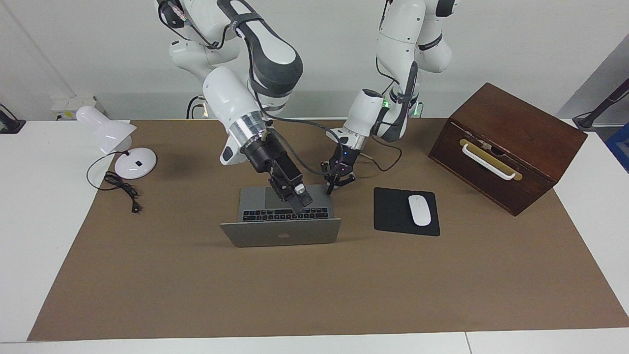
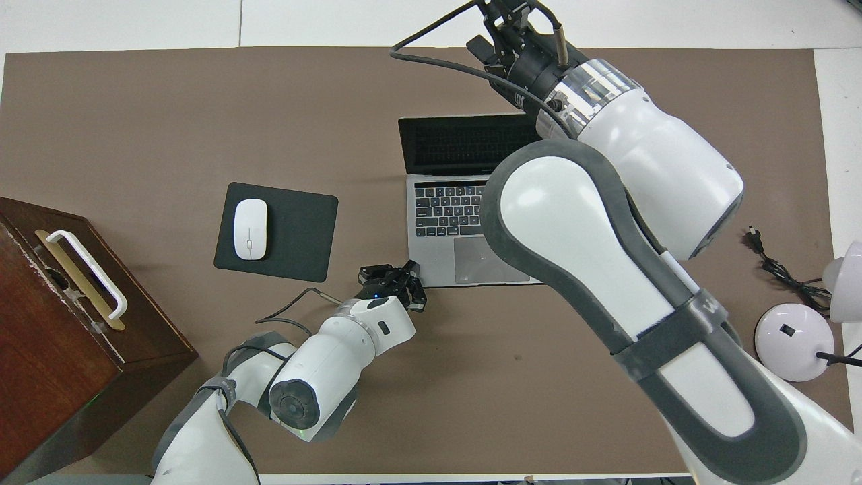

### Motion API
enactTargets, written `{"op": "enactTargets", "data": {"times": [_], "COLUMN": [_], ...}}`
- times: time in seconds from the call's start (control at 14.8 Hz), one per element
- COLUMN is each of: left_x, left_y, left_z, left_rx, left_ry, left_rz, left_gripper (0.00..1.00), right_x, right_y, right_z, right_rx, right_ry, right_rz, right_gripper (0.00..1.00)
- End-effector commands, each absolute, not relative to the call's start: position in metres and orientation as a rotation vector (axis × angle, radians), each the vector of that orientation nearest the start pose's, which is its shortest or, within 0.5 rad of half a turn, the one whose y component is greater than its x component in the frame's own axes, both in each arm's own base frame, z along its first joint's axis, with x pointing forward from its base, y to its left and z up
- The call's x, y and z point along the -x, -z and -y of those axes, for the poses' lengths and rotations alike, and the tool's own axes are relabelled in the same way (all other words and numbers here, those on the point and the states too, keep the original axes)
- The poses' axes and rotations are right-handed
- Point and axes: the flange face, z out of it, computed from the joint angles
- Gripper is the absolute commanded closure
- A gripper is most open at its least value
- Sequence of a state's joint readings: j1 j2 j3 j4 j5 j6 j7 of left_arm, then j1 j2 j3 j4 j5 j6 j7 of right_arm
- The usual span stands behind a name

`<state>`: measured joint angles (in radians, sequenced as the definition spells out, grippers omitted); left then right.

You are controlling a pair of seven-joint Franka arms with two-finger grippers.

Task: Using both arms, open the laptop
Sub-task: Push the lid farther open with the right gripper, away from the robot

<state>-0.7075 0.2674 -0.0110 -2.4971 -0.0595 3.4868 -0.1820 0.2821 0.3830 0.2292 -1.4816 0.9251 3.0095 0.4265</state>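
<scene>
The silver-grey laptop [image 1: 281, 235] stands open on the brown mat, its lid raised with the logo side away from the robots. Its screen [image 2: 458, 145] and keyboard [image 2: 448, 209] show in the overhead view. My right gripper [image 1: 300, 196] hangs high up, clear of the lid, and its tip runs off the top of the overhead view [image 2: 512, 20]. My left gripper [image 1: 339, 183] is open, with one fingertip [image 1: 328, 190] down at the laptop base's corner nearest the robots, toward the left arm's end. It also shows in the overhead view [image 2: 394, 275].
A black mouse pad [image 1: 393, 211] with a white mouse [image 1: 419, 210] lies beside the laptop toward the left arm's end. A brown wooden box [image 1: 508, 142] stands past it. A white desk lamp [image 1: 115, 142] with its cable is at the right arm's end.
</scene>
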Motion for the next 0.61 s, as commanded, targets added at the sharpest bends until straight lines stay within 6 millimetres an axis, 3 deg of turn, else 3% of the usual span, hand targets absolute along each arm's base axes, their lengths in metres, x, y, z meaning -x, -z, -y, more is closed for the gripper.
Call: {"op": "enactTargets", "data": {"times": [0.0, 0.14, 0.27, 0.54], "left_x": [-0.397, -0.398, -0.399, -0.400], "left_y": [-0.255, -0.260, -0.265, -0.273], "left_z": [0.343, 0.344, 0.345, 0.345], "left_rx": [3.219, 3.227, 3.243, 3.274], "left_ry": [1.099, 1.114, 1.125, 1.140], "left_rz": [-0.686, -0.666, -0.631, -0.556], "left_gripper": [1.00, 1.00, 1.00, 1.00], "right_x": [-0.684, -0.687, -0.692, -0.699], "right_y": [-0.590, -0.609, -0.610, -0.633], "right_z": [-0.249, -0.249, -0.235, -0.210], "right_rx": [1.912, 1.953, 2.055, 2.240], "right_ry": [0.687, 0.684, 0.722, 0.750], "right_rz": [-0.772, -0.762, -0.725, -0.633], "right_gripper": [0.00, 0.00, 0.00, 0.00]}}
